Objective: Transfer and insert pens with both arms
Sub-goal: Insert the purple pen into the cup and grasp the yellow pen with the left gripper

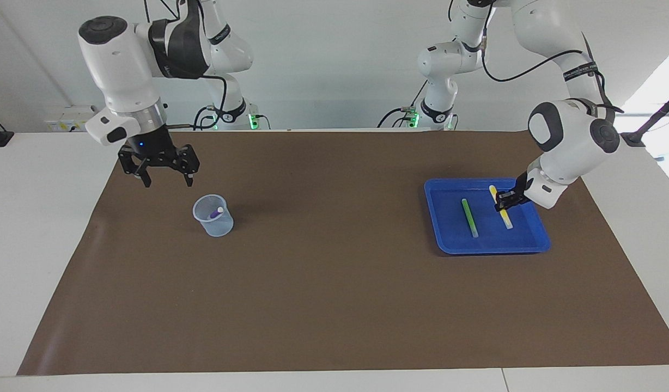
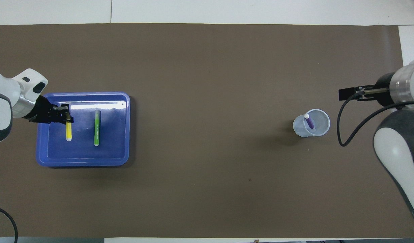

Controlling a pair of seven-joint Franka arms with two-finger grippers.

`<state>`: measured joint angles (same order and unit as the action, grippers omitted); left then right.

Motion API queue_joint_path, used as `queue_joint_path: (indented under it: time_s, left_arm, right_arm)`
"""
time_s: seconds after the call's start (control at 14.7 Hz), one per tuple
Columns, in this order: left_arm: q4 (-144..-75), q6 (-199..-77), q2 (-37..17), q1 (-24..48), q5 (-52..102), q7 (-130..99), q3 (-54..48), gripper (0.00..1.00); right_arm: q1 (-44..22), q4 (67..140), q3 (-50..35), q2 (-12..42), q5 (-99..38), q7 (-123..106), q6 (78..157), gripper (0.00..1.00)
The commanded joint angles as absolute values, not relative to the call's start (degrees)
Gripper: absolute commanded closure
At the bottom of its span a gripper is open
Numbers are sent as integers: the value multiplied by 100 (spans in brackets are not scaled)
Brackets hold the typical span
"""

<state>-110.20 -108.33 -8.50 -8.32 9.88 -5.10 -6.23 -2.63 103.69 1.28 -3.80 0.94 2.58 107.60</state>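
A green pen (image 1: 469, 218) (image 2: 96, 127) lies in a blue tray (image 1: 492, 247) (image 2: 82, 162) toward the left arm's end of the table. My left gripper (image 1: 505, 202) (image 2: 66, 114) holds a yellow pen near its middle, over the tray. A purple pen (image 1: 216, 213) (image 2: 309, 121) stands tilted in a clear cup (image 1: 213, 222) (image 2: 311, 130) toward the right arm's end. My right gripper (image 1: 165, 175) (image 2: 343, 93) is open and empty, raised over the mat beside the cup.
A brown mat (image 1: 323, 283) (image 2: 207, 67) covers most of the white table. The green-lit bases (image 1: 233, 111) (image 1: 435, 111) of my two white arms stand at the robots' edge of the table.
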Motion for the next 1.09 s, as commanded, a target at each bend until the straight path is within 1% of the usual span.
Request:
queue_joint_path:
  time_s: [0.0,0.14,0.27,0.54,0.61,0.81,0.95,1.02]
  left_arm:
    - [-10688,-10022,-651,-791,1658,-1464,-606,100]
    - [-10722,-9783,-362,-791,2466,-2377,-606,100]
    - [-10740,-9598,-220,-774,3169,-3335,-633,100]
    - [-10784,-9624,131,-274,4085,-5549,-659,100]
    - [-10880,-9668,262,-168,4313,-5990,-659,100]
    - [-11231,-9694,605,-149,5165,-7291,-668,100]
    - [-11416,-9642,764,51,5536,-7523,-668,100]
    - [-11617,-9720,904,209,5729,-7697,-659,100]
  right_arm:
    - [-220,9319,97,60,-158,588,9855,0]
    - [-246,8940,62,193,-97,877,9476,0]
    - [-264,8720,44,255,-70,1002,9142,0]
    - [-246,8815,35,194,-26,1011,9044,0]
    - [-255,8876,35,159,-26,1011,9044,0]
    - [-246,8973,26,88,-35,976,9053,0]
    - [-255,9043,26,-8,-35,993,9044,0]
    - [-255,9087,26,-61,-35,993,9044,0]
